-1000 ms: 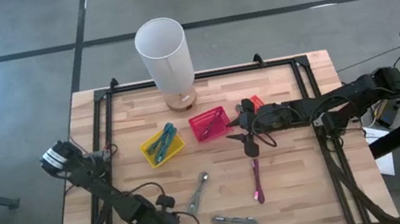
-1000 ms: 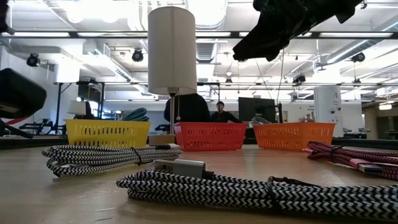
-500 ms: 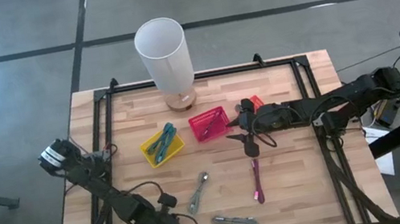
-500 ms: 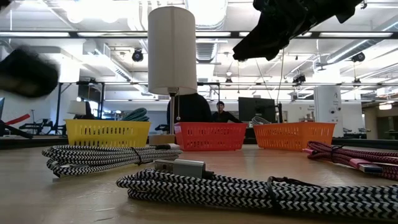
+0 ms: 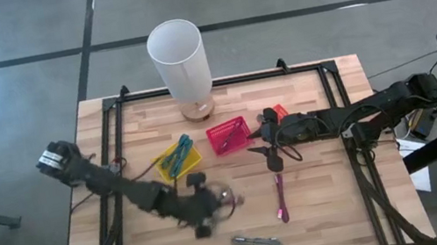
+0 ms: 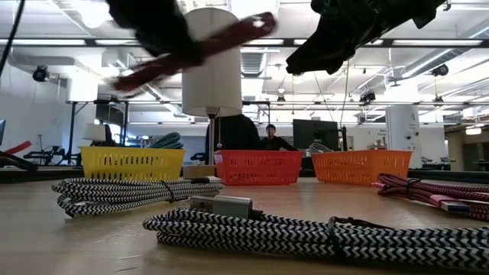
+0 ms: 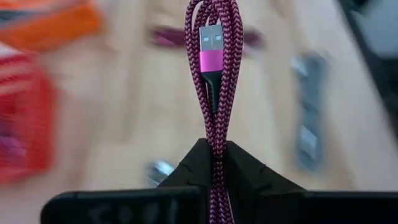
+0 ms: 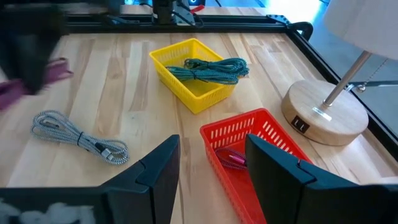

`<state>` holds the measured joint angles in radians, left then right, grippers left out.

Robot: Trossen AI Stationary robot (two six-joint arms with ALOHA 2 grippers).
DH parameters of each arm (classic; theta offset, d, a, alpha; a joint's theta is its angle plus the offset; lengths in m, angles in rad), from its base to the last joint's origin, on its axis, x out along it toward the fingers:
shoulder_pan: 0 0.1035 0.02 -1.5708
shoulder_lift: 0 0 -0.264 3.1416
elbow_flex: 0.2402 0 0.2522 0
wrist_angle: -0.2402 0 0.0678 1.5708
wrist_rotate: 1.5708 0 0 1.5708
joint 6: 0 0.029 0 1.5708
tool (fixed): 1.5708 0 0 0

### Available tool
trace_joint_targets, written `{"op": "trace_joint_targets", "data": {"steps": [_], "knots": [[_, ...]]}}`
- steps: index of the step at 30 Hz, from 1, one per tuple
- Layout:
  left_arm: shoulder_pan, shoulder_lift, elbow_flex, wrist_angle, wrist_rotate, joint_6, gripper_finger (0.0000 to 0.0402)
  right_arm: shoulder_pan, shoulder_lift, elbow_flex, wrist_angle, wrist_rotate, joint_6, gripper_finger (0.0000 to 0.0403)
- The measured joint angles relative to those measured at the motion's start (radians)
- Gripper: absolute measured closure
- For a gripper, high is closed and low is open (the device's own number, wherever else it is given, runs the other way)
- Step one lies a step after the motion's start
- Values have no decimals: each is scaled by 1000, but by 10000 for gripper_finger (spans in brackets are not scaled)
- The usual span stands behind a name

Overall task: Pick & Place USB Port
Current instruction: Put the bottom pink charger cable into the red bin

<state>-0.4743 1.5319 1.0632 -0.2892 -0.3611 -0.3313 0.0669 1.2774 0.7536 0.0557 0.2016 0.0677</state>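
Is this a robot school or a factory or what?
Probably a robotics lab or workshop. Beyond the wooden table the low view shows a big open room with exposed ceiling pipes, computer monitors and a person at a desk.

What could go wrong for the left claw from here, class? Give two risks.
1. The left claw pinches the pink cable by only a short part of its bundle, and the arm looks to be moving fast, so the cable might slip out or swing.
2. It travels toward the baskets; the dangling loop could snag or drag one.
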Motion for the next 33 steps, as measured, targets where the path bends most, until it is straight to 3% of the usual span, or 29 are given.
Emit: {"op": "trace_joint_targets", "data": {"steps": [7, 16, 21, 33], "knots": [[211, 22, 12, 70, -62, -17, 372, 0, -21, 0, -66, 0, 4, 225], [379, 76, 12, 262, -61, 50, 373, 0, -180, 9, -400, 1, 161, 225], [449, 117, 12, 278, -60, 34, 374, 5, -232, 0, -535, 3, 253, 225], [548, 263, 12, 366, -56, 25, 372, 7, -213, -28, -546, 0, 275, 225]]}}
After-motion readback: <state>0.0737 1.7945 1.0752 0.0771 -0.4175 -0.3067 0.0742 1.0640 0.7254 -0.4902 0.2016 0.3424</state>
